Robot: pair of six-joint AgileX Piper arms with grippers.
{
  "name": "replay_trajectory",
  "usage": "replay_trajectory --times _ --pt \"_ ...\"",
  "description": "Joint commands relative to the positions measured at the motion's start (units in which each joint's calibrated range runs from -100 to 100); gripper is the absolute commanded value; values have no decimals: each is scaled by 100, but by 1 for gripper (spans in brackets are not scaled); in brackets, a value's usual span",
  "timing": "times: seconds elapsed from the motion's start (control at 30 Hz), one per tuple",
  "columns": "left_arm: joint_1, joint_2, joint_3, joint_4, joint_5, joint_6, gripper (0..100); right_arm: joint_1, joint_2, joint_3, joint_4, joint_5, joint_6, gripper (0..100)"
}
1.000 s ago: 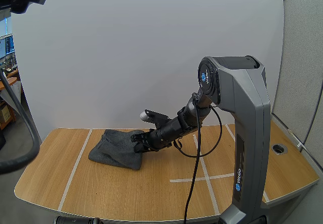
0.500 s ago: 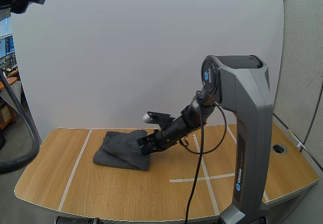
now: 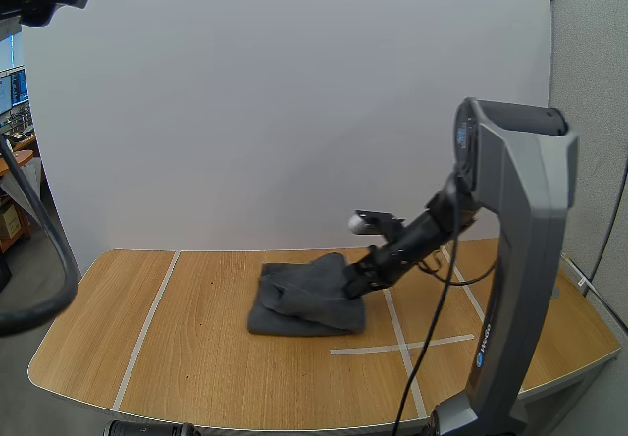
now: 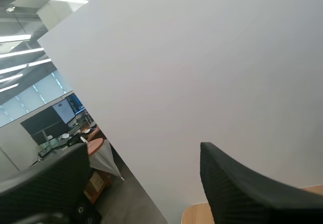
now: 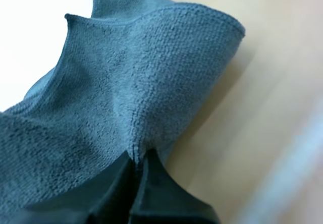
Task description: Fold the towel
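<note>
Grey towel (image 3: pixel 304 303) bunched on desk (image 3: pixel 177 357), lower centre of high view. Right hand (image 3: pixel 355 281) pinching towel's raised right edge, lifting it into peak. Left hand (image 4: pixel 145 151) spread, holding nothing.

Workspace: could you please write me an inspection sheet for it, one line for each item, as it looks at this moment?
Surface: wooden table with pale tape lines.
Job's things: dark grey towel near the table's middle, bunched, one edge raised.
Clutter: nothing seen.
Grippers: right gripper shut on the towel's raised edge; left gripper open, holding nothing.
Cables: nothing seen lying on the table.
Surroundings: plain white wall behind the table.
</note>
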Motion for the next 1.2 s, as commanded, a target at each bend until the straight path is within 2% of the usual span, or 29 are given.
replay_trajectory --times 0.0,0.03,0.13,0.33,0.37,0.43,0.47,0.5,0.53,0.57,0.83,1.0,1.03,1.07,1.1,1.13,1.17 --pt "366 -22 6 -92 11 -437 100 -741 -218 52 -714 962 -475 0" --pt "434 -22 6 -113 11 -437 100 -829 -218 52 -776 981 -527 0" --pt "518 -22 6 -128 11 -437 100 -992 -218 52 -799 1156 -675 0" --pt "525 -22 6 -104 11 -419 100 -1022 -218 52 -801 1393 -682 0" --pt "525 -22 6 -94 11 -367 100 -1022 -218 52 -801 1493 -682 7" --pt "525 -22 6 -113 11 -106 100 -1030 -218 52 -801 1621 -673 34" --pt "525 -22 6 -118 11 24 100 -1030 -218 52 -801 1642 -635 53" --pt "525 -22 6 -185 11 200 100 -1030 -227 37 -812 1656 -572 77" --pt "525 -22 6 -245 11 332 100 -1030 -262 37 -812 1656 -564 92" --pt "525 -22 6 -292 11 424 100 -1030 -298 37 -812 1656 -564 100" --pt "506 -22 6 -860 11 753 100 -1040 -1468 37 -776 1740 -564 100" --pt "506 -22 6 -1017 11 805 100 -1207 -2330 37 -583 1795 -564 100" --pt "506 -22 41 -1015 11 805 100 -1249 -2492 37 -561 1795 -564 96" --pt "499 -22 106 -1015 11 805 100 -1293 -2645 37 -533 1795 -564 85" --pt "499 -22 215 -1015 11 805 100 -1344 -2789 52 -457 1795 -564 63" --pt "499 -22 363 -1020 11 831 100 -1396 -2924 52 -401 1795 -540 47" --pt "499 -22 502 -1029 11 861 100 -1427 -3046 70 -372 1795 -449 25"
